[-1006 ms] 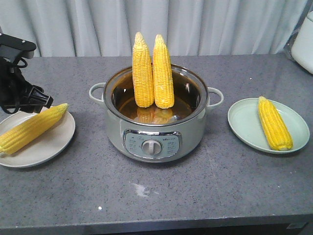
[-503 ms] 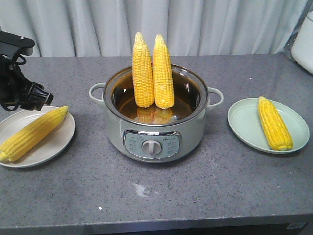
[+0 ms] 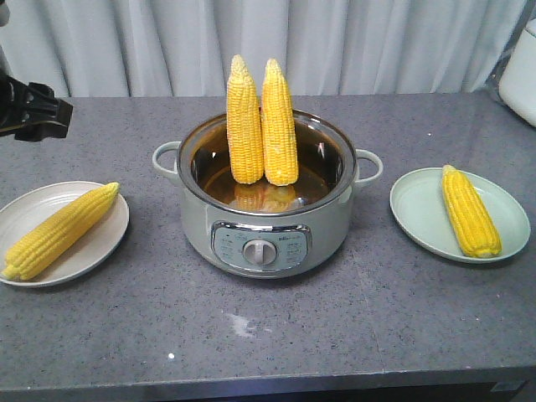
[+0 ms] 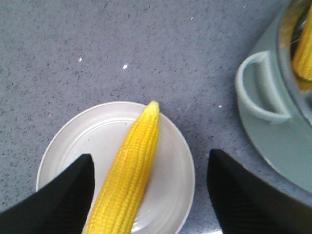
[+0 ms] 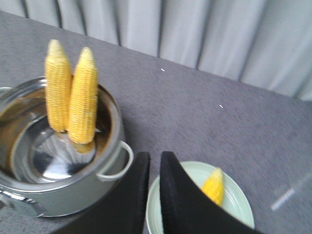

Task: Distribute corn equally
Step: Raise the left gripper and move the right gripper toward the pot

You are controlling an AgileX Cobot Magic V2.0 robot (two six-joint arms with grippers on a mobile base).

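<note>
Yellow kernels mark 4 cobs. 1 flat cob [image 3: 59,233] lies on the white plate [image 3: 96,247] at lower left of the front view. A second cob [image 3: 471,211] lies on the green plate [image 3: 416,209] at right. 2 upright cobs [image 3: 245,126] stand tips-up, touching side by side, in the pot [image 3: 264,222] at centre of the bench [image 3: 377,327]. The left tool [image 4: 149,155] hangs spread wide and empty above the white plate. The right tool [image 5: 155,161] has its fingers pressed nearly together, holding nothing, over the green plate. Neither arm looks clearly nearer the pot. The vertical long axes probably call for a sideways pinch.
</note>
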